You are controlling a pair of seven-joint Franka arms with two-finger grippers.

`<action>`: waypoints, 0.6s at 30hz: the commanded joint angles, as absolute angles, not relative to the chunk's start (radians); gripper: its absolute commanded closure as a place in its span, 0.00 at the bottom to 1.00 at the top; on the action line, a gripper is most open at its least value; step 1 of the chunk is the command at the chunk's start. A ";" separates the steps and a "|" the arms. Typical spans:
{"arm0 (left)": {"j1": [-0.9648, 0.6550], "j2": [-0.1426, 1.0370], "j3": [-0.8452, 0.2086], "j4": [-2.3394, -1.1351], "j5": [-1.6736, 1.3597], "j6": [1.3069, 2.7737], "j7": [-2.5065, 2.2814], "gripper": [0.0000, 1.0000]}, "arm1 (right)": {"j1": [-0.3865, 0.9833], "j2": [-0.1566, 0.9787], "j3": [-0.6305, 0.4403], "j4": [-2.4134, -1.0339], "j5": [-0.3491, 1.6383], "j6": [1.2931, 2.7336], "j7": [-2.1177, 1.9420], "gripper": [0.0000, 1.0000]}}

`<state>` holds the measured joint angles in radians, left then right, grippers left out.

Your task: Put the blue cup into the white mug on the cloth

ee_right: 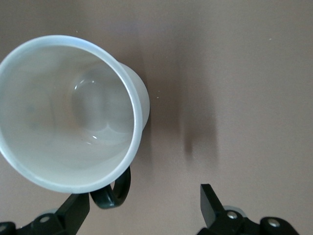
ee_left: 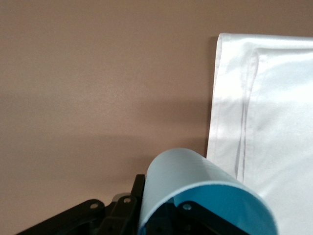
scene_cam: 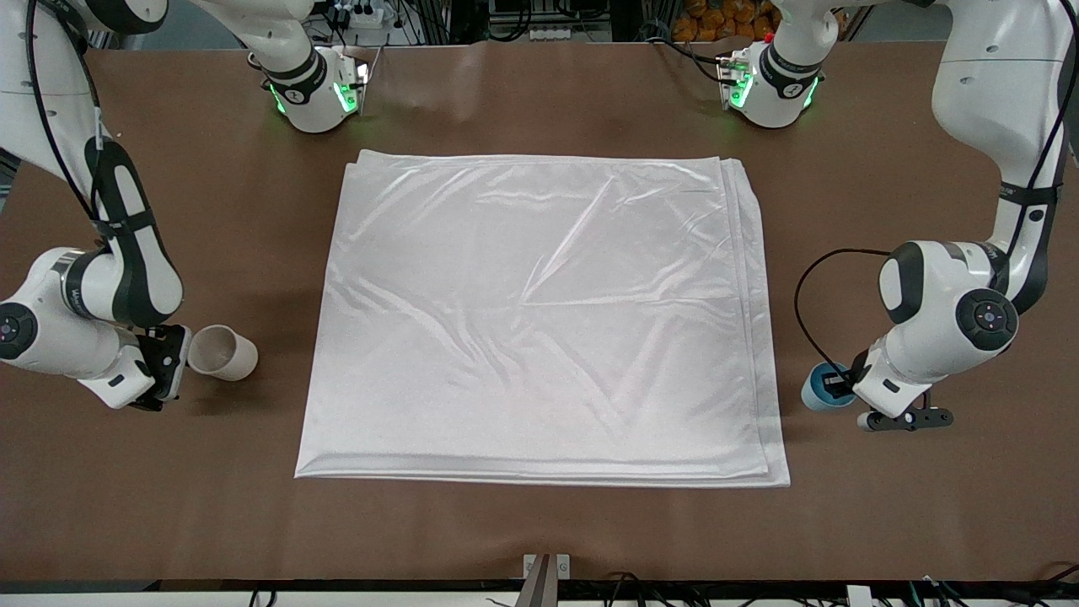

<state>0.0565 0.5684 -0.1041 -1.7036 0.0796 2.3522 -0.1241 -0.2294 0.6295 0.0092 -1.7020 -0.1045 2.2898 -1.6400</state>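
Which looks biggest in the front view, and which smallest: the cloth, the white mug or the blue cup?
1. The cloth, by far the largest.
2. The white mug, beside the right pincer.
3. The blue cup, smallest as seen, but the left pincer holding it hides part, so mug versus cup is unsure.

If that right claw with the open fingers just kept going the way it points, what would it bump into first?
Probably the bare table. The right claw points down at it, open, with the white mug beside one finger rather than squarely between them, so a finger might clip its black handle.
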 commanded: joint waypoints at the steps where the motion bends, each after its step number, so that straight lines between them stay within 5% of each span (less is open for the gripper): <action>1: 0.052 0.535 -0.106 -1.713 0.097 2.326 -0.129 1.00 | -0.242 0.653 0.017 -1.678 -0.107 2.293 -1.666 0.00; 11: 0.040 0.505 -0.106 -1.700 0.097 2.290 -0.126 1.00 | -0.239 0.652 0.017 -1.681 -0.106 2.286 -1.690 0.26; 18: 0.040 0.465 -0.124 -1.698 0.095 2.247 -0.127 1.00 | -0.238 0.647 0.020 -1.683 -0.106 2.278 -1.706 0.55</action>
<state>0.0397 0.5096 -0.1066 -1.6992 0.0796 2.3021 -0.1229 -0.2307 0.6393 0.0102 -1.7012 -0.1044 2.2913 -1.6794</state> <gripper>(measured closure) 0.956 0.300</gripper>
